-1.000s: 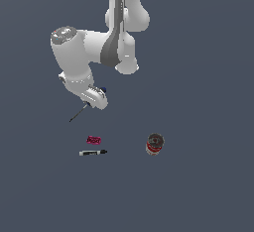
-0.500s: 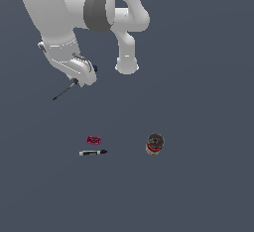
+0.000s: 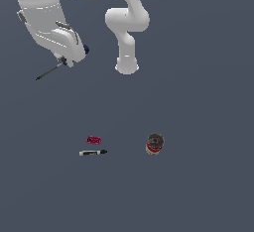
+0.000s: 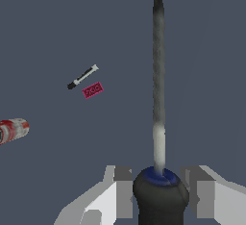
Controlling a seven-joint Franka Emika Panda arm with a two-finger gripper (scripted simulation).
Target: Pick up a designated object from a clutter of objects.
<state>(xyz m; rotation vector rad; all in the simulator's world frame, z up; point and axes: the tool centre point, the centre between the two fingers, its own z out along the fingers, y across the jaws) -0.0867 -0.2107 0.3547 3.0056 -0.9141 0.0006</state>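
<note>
Screwdriver (image 4: 158, 123): black handle pinched between the two fingers of the gripper (image 4: 161, 190), thin dark shaft pointing out past them; in the exterior view it (image 3: 52, 70) is carried high at that view's upper left, well apart from the floor items. Gripper: clamped on the handle. Pink block (image 3: 93, 140): on the floor, just beside the marker (image 3: 93, 152). Can (image 3: 155, 144): red-banded, standing apart toward the exterior view's right.

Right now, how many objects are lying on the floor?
3: the pink block just behind the marker pen, and the red-banded can toward the exterior view's right. None seems hidden.
</note>
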